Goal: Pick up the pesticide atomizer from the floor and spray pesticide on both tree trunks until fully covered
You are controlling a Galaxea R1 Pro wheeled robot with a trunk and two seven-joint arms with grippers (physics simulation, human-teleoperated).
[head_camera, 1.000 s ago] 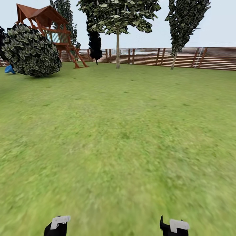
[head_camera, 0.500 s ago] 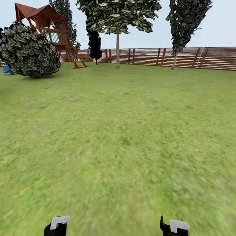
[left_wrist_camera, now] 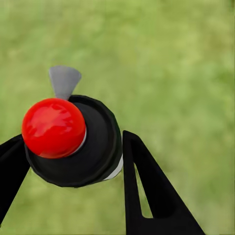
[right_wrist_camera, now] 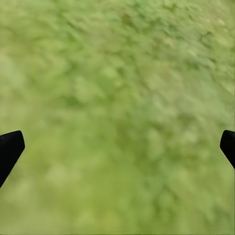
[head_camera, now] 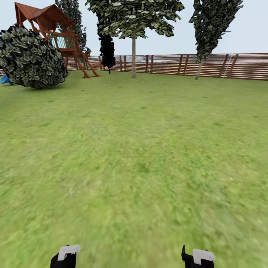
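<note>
Sprayer: the pesticide atomizer (left_wrist_camera: 73, 139) sits between the two black fingers of the left gripper (left_wrist_camera: 73, 166), seen from above in the left wrist view. Its red round knob (left_wrist_camera: 53, 127) tops a black cap, and a small grey nozzle (left_wrist_camera: 64, 81) sticks out past the cap towards 12 o'clock.
Left fingers: one finger (left_wrist_camera: 147, 191) presses against the cap's side at 4 o'clock, the other (left_wrist_camera: 10, 169) at 8 o'clock; they are clenched on the sprayer.
Right fingers: the right gripper (right_wrist_camera: 117, 147) hangs over bare grass with its two black fingertips (right_wrist_camera: 10, 149) far apart at the edges of the right wrist view, released and carrying nothing.
Head view, near: the left gripper (head_camera: 65, 257) shows at 7 o'clock and the right gripper (head_camera: 197, 257) at 5 o'clock, both low over the lawn (head_camera: 141, 160).
Head view, far: a tree with a straight pale trunk (head_camera: 133, 56) stands at 12 o'clock before the slatted wooden fence (head_camera: 208, 66); a second, leaning tree (head_camera: 212, 26) at 1 o'clock.
Left side: a round leafy bush (head_camera: 31, 57) at 10 o'clock, a red-brown wooden play tower (head_camera: 56, 33) just behind it, and a thin dark tree (head_camera: 107, 48) at 11 o'clock.
</note>
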